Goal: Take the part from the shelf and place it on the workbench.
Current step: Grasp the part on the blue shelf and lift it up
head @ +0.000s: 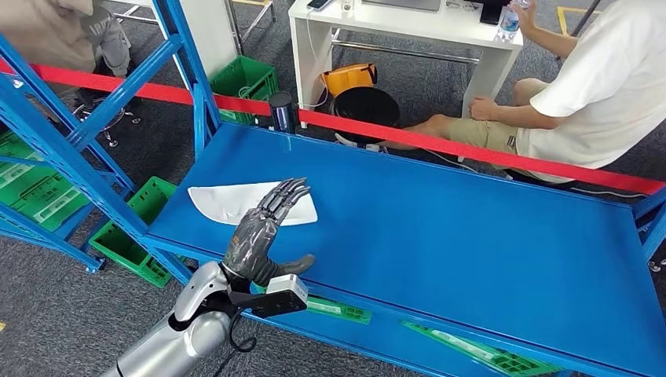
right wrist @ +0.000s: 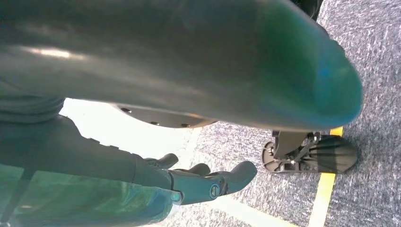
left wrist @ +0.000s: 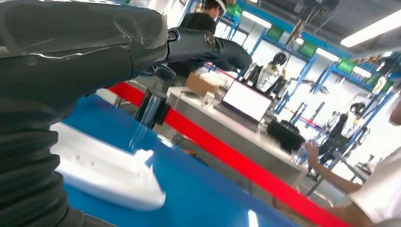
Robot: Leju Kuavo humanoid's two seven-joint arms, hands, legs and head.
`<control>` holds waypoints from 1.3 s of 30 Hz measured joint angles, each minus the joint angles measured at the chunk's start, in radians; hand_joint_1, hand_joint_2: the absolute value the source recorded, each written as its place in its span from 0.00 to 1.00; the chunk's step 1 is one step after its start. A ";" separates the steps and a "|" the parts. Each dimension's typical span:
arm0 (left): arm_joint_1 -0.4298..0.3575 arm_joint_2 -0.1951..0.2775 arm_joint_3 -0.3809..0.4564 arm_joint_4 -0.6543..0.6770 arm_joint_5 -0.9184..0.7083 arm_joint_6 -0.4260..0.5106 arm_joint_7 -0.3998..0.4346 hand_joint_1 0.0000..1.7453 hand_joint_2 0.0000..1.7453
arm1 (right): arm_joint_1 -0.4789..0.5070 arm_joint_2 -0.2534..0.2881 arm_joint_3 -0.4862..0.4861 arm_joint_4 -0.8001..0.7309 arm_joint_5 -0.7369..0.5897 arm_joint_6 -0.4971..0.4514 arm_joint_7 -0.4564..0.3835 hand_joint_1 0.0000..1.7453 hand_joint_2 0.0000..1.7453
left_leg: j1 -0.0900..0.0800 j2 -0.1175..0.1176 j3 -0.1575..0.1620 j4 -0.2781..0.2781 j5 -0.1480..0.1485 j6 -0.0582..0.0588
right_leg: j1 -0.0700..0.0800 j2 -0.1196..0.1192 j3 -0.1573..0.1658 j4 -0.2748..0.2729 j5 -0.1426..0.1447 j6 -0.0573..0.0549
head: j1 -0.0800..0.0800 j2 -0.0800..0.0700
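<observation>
Blue shelf (head: 471, 228), wide flat top. White part (head: 228, 203): flat curved shell, one end pointed, lying near shelf's left end. Left hand (head: 263, 232) just above part's right edge, fingers straight and apart, holding nothing. Right hand (right wrist: 208, 182) hanging over floor, fingers loosely extended, empty.

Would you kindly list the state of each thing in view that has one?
white part: lying flat on the blue shelf, not held.
left hand: fingers apart, over the part's near edge, holding nothing.
right hand: hanging over the floor, fingers loosely extended, holding nothing.
water bottle: upright on the white desk, a person's hand on it.
laptop: open, screen lit.
</observation>
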 joint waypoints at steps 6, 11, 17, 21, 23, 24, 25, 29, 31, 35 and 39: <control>-0.007 -0.006 -0.007 0.030 -0.005 0.002 0.003 0.00 1.00 | 0.007 -0.005 0.000 0.000 -0.001 0.000 0.000 0.00 0.00 | -0.001 0.000 0.000 0.003 0.000 -0.002 | -0.011 -0.002 -0.069 0.139 -0.032 0.030 | 0.001 0.000; -0.009 -0.006 -0.009 0.038 -0.012 0.005 0.005 0.00 1.00 | 0.005 -0.007 0.000 0.000 -0.002 -0.001 0.000 0.00 0.00 | -0.007 -0.002 -0.010 0.029 -0.015 -0.026 | -0.011 -0.002 0.030 -0.064 0.039 0.018 | 0.000 0.000; -0.027 -0.006 -0.012 0.061 -0.107 0.021 0.073 0.00 1.00 | 0.006 -0.007 0.000 0.000 -0.020 -0.012 0.007 0.00 0.00 | 0.007 -0.001 -0.101 0.225 -0.126 -0.057 | -0.019 -0.002 0.027 -0.068 0.046 -0.011 | -0.002 0.000; -0.043 -0.005 -0.015 0.099 -0.197 -0.018 0.151 0.00 1.00 | 0.005 -0.008 0.000 0.000 -0.028 -0.018 0.010 0.00 0.00 | 0.012 0.000 -0.116 0.265 -0.109 -0.057 | -0.017 -0.001 0.028 -0.067 0.046 -0.011 | -0.002 0.000; -0.060 -0.005 -0.014 0.116 -0.238 -0.045 0.186 0.00 1.00 | 0.003 -0.007 0.002 0.000 -0.030 -0.018 0.011 0.00 0.00 | 0.009 -0.001 -0.041 0.117 -0.048 -0.047 | -0.015 0.000 0.030 -0.068 0.047 -0.009 | -0.002 0.000; -0.070 -0.004 -0.013 0.126 -0.254 -0.060 0.200 0.00 1.00 | 0.002 -0.007 0.003 0.000 -0.030 -0.019 0.011 0.00 0.00 | 0.006 -0.001 -0.015 0.064 -0.033 -0.042 | -0.013 0.000 0.030 -0.068 0.048 -0.007 | -0.002 0.000; -0.077 -0.004 -0.011 0.136 -0.268 -0.073 0.213 0.00 1.00 | 0.000 -0.007 0.004 0.000 -0.030 -0.019 0.011 0.00 0.00 | 0.003 -0.001 -0.003 0.037 -0.030 -0.038 | -0.011 -0.001 0.028 -0.068 0.049 -0.004 | -0.001 0.000; -0.094 -0.003 0.001 0.173 -0.307 -0.123 0.253 0.00 1.00 | -0.004 -0.005 0.007 0.000 -0.031 -0.021 0.011 0.00 0.00 | 0.001 0.000 0.003 0.015 -0.019 -0.017 | -0.011 -0.003 0.015 -0.058 0.045 0.014 | 0.000 0.000; -0.102 -0.005 0.009 0.191 -0.322 -0.143 0.271 0.00 1.00 | -0.006 -0.007 0.008 0.000 -0.033 -0.021 0.011 0.00 0.00 | 0.004 0.002 0.009 0.003 -0.009 -0.008 | -0.010 -0.004 -0.027 0.028 0.002 0.007 | 0.001 0.000; -0.108 -0.008 0.023 0.233 -0.345 -0.185 0.312 0.00 1.00 | -0.008 -0.008 0.011 0.000 -0.035 -0.022 0.013 0.00 0.00 | -0.005 0.000 0.006 0.005 -0.009 -0.006 | -0.010 -0.004 -0.110 0.210 -0.058 0.009 | 0.002 0.000; -0.124 -0.008 0.047 0.270 -0.365 -0.203 0.345 0.00 1.00 | -0.015 -0.011 0.014 0.000 -0.036 -0.023 0.014 0.00 0.00 | -0.010 -0.004 0.002 0.018 -0.017 -0.015 | -0.009 -0.006 0.008 -0.028 0.032 0.024 | 0.001 0.000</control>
